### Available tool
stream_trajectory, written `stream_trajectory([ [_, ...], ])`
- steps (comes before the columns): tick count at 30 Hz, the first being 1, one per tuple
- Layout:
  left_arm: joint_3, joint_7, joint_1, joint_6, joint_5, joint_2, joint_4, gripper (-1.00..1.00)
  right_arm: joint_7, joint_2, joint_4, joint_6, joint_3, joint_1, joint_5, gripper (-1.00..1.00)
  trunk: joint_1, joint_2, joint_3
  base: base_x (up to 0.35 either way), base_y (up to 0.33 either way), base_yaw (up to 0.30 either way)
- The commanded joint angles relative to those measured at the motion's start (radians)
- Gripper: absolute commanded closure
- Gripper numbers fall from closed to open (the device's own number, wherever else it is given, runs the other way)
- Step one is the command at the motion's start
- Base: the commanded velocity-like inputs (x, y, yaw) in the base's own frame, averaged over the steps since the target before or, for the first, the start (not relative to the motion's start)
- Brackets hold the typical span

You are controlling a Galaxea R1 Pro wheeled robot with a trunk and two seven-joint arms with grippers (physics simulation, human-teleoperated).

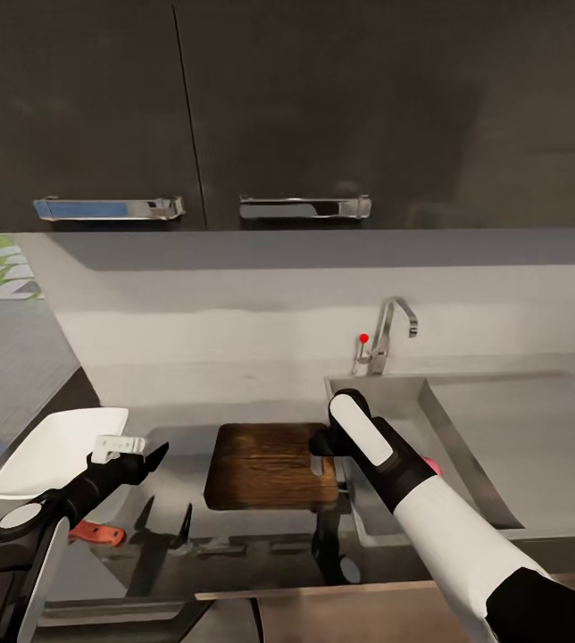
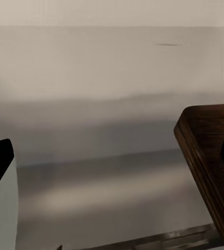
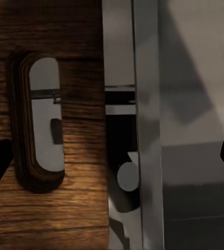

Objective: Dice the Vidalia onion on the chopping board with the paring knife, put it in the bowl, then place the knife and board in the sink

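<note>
The dark brown chopping board [image 1: 265, 464] lies on the countertop [image 1: 171, 420], just left of the steel sink [image 1: 493, 429]. My right gripper [image 1: 321, 457] hangs open over the board's right end. In the right wrist view its fingers straddle the handle slot [image 3: 39, 125] and the sink rim [image 3: 143, 130]. A pinkish bit of the Vidalia onion [image 1: 432, 465] peeks from behind my right forearm, inside the basin. The white bowl [image 1: 51, 451] sits at the left. My left gripper [image 1: 149, 457] is open beside it, with the board's edge [image 2: 211, 156] ahead. The paring knife's reddish handle [image 1: 98, 534] lies near the front edge.
A chrome faucet [image 1: 393, 332] with a red-tipped lever [image 1: 363, 338] stands behind the basin. Dark wall cabinets [image 1: 234, 107] with chrome handles hang overhead. The flat drainboard [image 1: 529, 420] stretches to the right, and bare counter lies between bowl and board.
</note>
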Motion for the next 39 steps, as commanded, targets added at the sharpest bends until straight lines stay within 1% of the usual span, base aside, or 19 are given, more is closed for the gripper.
stream_trajectory([
  [1,0.001,-0.005,-0.001,0.008,0.002,0.0,-0.001,-1.0,-0.01,0.0,-0.001,0.005,0.002,-0.001,-0.009,-1.0,0.001,-0.002,-0.001,0.0,0.0,-0.065],
  [11,0.001,-0.005,-0.001,0.008,0.002,0.0,-0.001,-1.0,-0.006,0.0,-0.007,0.0,0.004,-0.002,-0.006,-1.0,0.001,-0.002,0.015,0.0,0.0,-0.061],
  [13,0.001,-0.004,-0.001,0.008,0.002,0.0,-0.001,-1.0,-0.005,0.0,-0.017,0.0,0.004,-0.001,-0.005,-1.0,0.001,-0.002,0.019,0.0,0.0,-0.04],
  [15,0.001,-0.005,-0.001,0.008,0.002,0.0,-0.001,-1.0,-0.005,0.0,-0.055,-0.001,0.006,-0.001,-0.003,-1.0,0.001,-0.002,0.022,0.0,0.0,-0.066],
  [19,0.001,-0.004,-0.001,0.008,0.002,0.0,-0.001,-1.0,-0.006,0.0,-0.087,-0.001,0.008,-0.002,-0.002,-1.0,0.001,-0.002,0.028,-0.017,0.011,-0.073],
  [35,0.003,-0.005,-0.001,0.008,0.002,0.006,-0.001,-1.0,-0.006,-0.003,-0.115,-0.001,0.01,-0.003,0.006,-1.0,0.001,-0.002,0.032,-0.271,0.171,-0.007],
  [39,0.003,-0.005,-0.001,0.008,0.002,0.006,-0.001,-1.0,-0.006,-0.003,-0.115,-0.001,0.01,-0.002,0.006,-1.0,0.001,-0.002,0.032,-0.166,0.132,0.0],
])
